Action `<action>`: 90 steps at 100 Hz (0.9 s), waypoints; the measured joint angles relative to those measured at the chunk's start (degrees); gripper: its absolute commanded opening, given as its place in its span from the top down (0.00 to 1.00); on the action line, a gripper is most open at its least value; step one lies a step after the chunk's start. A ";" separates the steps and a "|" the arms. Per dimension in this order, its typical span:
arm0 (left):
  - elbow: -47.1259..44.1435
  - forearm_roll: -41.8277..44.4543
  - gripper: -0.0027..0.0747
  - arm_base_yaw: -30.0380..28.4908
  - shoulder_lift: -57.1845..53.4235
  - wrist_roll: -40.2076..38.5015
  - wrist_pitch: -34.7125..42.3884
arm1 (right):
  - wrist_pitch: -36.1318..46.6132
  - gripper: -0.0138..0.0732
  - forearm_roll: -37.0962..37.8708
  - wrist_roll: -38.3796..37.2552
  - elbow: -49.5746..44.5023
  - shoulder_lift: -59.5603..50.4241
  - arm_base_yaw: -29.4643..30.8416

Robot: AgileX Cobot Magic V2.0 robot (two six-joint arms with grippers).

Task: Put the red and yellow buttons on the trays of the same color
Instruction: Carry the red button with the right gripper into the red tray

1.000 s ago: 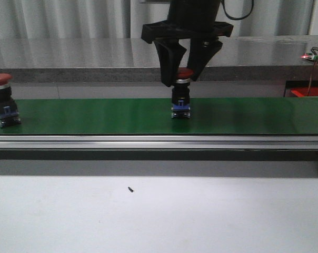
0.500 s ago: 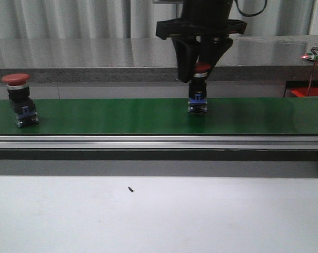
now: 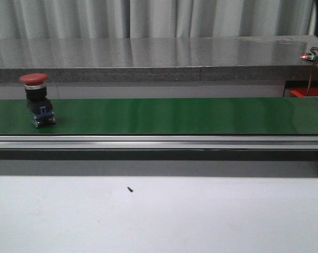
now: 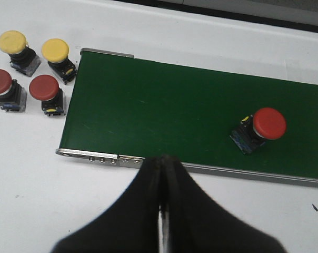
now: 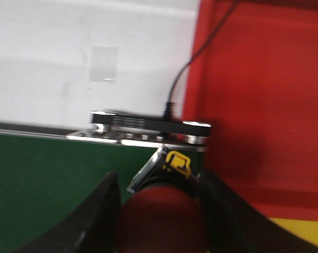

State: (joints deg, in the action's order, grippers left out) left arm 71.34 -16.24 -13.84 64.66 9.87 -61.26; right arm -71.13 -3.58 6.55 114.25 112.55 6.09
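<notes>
A red button (image 3: 35,100) rides upright on the green belt (image 3: 164,116) near its left end; the left wrist view shows that button (image 4: 261,129) too. My left gripper (image 4: 161,161) is shut and empty, hovering over the white table just off the belt's near rail. Two yellow buttons (image 4: 12,43) (image 4: 56,51) and two red ones (image 4: 1,84) (image 4: 45,89) stand on the table beyond the belt's end. My right gripper (image 5: 160,182) is shut on a red button (image 5: 161,219), at the belt's other end beside the red tray (image 5: 264,105). A strip of the yellow tray (image 5: 301,234) shows.
The belt's metal rail (image 3: 159,141) runs along the front. A grey counter (image 3: 159,58) stands behind the belt. A black end roller with a cable (image 5: 148,124) sits between the belt and the red tray. Only a bit of my right gripper shows in the front view.
My right gripper carried its red button off to the right and to the edge of the front view. The other red button moved rightward along the belt.
</notes>
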 measured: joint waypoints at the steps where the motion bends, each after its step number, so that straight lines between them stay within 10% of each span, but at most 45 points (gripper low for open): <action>1: 0.00 0.00 0.99 0.00 0.00 0.00 0.00 | 0.00 0.66 0.00 0.00 0.00 0.00 0.33; 32: 0.00 0.00 0.99 0.00 0.00 0.00 -0.14 | -0.27 0.66 -4.96 0.00 0.00 2.78 11.32; 90: 0.00 -0.10 0.99 0.00 0.00 0.00 0.16 | 1.39 0.66 -6.56 0.00 0.00 13.05 11.73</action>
State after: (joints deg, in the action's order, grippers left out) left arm 71.34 -16.33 -13.84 64.66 9.87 -61.10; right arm -69.74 -10.14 6.55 114.25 125.61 17.82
